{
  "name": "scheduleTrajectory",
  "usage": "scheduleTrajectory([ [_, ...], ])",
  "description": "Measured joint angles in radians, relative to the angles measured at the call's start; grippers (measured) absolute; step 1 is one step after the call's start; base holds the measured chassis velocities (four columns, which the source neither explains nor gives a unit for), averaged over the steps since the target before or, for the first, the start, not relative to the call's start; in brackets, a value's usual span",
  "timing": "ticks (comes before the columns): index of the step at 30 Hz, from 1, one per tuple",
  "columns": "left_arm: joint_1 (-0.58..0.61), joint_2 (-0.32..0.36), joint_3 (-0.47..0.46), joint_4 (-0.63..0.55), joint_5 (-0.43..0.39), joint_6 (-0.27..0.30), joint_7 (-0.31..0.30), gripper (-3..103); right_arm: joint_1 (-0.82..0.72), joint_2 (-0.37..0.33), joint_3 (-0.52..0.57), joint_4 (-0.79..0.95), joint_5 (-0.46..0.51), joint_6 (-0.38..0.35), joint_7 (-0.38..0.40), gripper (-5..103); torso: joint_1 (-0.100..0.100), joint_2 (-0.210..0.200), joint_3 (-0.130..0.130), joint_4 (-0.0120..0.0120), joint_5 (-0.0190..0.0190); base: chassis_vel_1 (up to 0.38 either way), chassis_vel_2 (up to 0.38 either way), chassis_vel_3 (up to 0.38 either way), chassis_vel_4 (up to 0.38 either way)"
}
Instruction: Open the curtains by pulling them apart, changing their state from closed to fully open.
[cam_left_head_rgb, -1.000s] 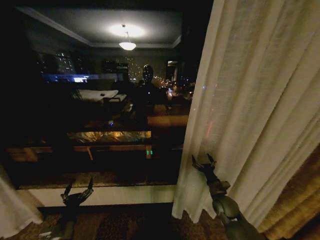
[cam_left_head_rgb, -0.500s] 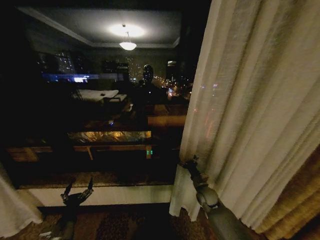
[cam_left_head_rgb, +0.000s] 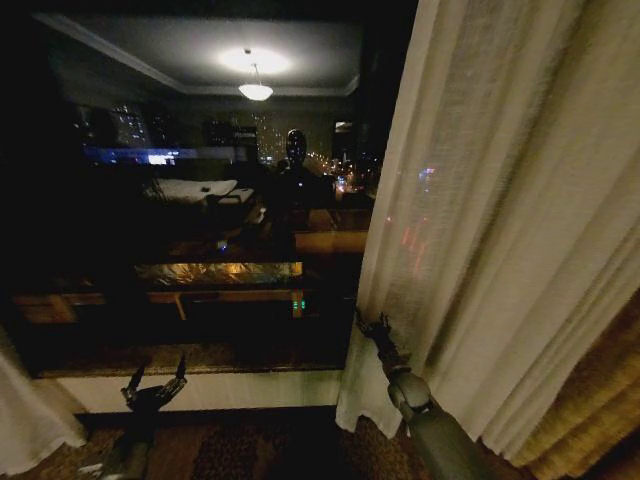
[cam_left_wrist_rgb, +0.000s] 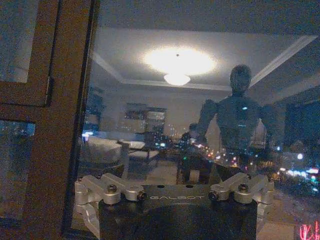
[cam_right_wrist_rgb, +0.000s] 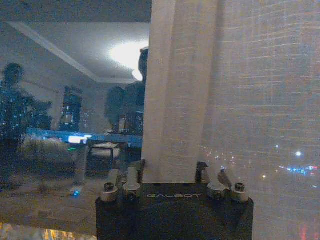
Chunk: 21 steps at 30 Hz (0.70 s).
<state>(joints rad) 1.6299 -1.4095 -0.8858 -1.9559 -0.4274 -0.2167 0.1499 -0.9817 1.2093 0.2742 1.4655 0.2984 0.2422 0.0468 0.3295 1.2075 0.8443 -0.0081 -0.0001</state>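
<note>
Flanking one dark window (cam_left_head_rgb: 200, 200), two curtains (cam_left_head_rgb: 500, 220) hang; two grippers low.

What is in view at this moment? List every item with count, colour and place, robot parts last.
sheer curtain panel: one, cream-white, hanging on the right of the window, inner edge at the right gripper.
second sheer panel: one, cream-white, bunched at the lower left corner.
drape: one, golden-brown, far right, beside the sheer panel.
window: one, dark glass reflecting a lit ceiling lamp and the robot.
window frame: one, brown wood, left side of the glass.
sill: one, pale, below the glass.
left gripper: dark, low by the sill, open, touching nothing.
right gripper: dark, at the sheer panel's inner edge, fabric between its fingers.
</note>
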Motion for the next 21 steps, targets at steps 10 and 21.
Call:
scheduleTrajectory([
  [10,0.0,0.0,0.0,0.0,0.0,0.0,0.0,100,-0.012,0.005,0.012,0.016,0.031,0.038,-0.043,13,0.0,0.0,0.0,0.0,0.0,0.0,0.0,0.0,0.0],
  [21,0.0,0.0,0.0,0.0,0.0,0.0,0.0,100,-0.019,0.007,0.019,0.023,0.01,0.052,-0.064,0,0.0,0.0,0.0,0.0,0.0,0.0,0.0,0.0,0.0],
])
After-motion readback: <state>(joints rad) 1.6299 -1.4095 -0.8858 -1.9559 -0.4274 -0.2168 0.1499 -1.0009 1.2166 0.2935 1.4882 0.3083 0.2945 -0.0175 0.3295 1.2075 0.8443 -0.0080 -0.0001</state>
